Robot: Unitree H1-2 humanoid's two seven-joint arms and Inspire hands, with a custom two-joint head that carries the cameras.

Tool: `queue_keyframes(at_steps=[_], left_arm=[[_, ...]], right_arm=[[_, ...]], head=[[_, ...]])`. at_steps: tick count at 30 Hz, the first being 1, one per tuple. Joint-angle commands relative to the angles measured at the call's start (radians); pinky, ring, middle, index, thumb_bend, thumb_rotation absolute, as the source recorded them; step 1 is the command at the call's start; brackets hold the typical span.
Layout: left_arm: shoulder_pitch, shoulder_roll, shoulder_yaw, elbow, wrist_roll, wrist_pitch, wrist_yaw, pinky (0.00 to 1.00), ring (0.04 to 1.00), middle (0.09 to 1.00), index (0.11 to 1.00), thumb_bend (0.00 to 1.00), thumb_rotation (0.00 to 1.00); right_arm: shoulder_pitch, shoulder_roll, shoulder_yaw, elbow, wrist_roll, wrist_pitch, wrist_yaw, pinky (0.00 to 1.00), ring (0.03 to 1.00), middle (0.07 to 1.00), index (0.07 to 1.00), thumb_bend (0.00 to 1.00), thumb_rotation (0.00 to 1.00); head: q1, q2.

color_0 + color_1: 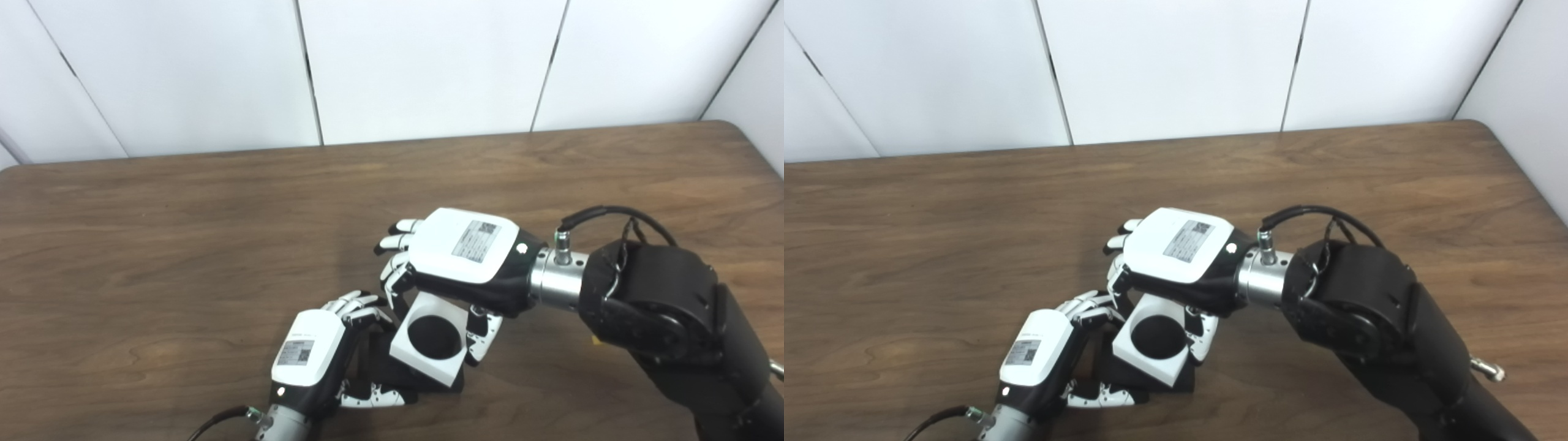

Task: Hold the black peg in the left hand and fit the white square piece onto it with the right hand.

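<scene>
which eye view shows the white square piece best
The left eye view, narrowly: the white square piece shows its whole front face and round dark hole, held in the right hand beside the left hand. The right eye view shows the same face from a slightly different angle.

The black peg is mostly hidden behind the white square piece and the left robot hand, so its shape cannot be told. The right robot hand covers the piece's far edge. Both forearms are cut off at the near edge, as is the table at its sides.
</scene>
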Motion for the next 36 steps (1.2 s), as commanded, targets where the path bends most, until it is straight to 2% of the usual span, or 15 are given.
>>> queue_keyframes(at_steps=[1,16,22,28,34,35,36], left_arm=[[0.017,-0.001,-0.015,0.001,-0.005,0.007,-0.032,0.77,0.861,0.805,0.488,0.51,0.05],[0.015,-0.003,-0.024,-0.009,0.001,0.023,-0.048,0.79,0.862,0.801,0.489,0.51,0.05],[0.013,-0.004,-0.024,-0.007,-0.005,0.021,-0.043,0.78,0.858,0.797,0.488,0.51,0.05],[0.012,-0.005,-0.027,-0.006,-0.001,0.023,-0.042,0.79,0.856,0.795,0.488,0.51,0.05],[0.012,-0.006,-0.029,-0.008,-0.002,0.026,-0.043,0.80,0.859,0.797,0.488,0.51,0.05],[0.012,-0.006,-0.029,-0.008,0.000,0.025,-0.041,0.79,0.858,0.797,0.488,0.51,0.05],[0.011,-0.006,-0.030,-0.007,0.002,0.025,-0.041,0.79,0.857,0.796,0.488,0.51,0.05]], right_arm=[[-0.014,0.013,-0.006,-0.002,-0.016,-0.030,-0.031,0.96,0.901,0.755,0.482,0.52,0.13],[-0.007,0.026,-0.017,0.042,-0.033,-0.096,-0.037,0.95,0.899,0.739,0.482,0.52,0.13],[-0.020,0.021,-0.025,0.062,-0.029,-0.084,-0.018,0.93,0.908,0.742,0.482,0.52,0.13],[-0.009,0.015,-0.043,0.084,-0.011,-0.099,-0.047,0.90,0.903,0.746,0.482,0.52,0.13],[-0.019,0.011,-0.028,0.077,-0.049,-0.094,-0.002,0.91,0.911,0.765,0.490,0.53,0.15],[-0.019,0.011,-0.026,0.075,-0.057,-0.093,0.005,0.91,0.910,0.768,0.553,0.73,0.19],[-0.018,0.012,-0.025,0.073,-0.064,-0.091,0.011,0.90,0.913,0.777,0.605,0.86,0.24]], head=[[-0.001,0.001],[0.004,0.010],[0.004,0.012],[0.005,0.013],[0.008,0.015],[0.010,0.015],[0.010,0.016]])
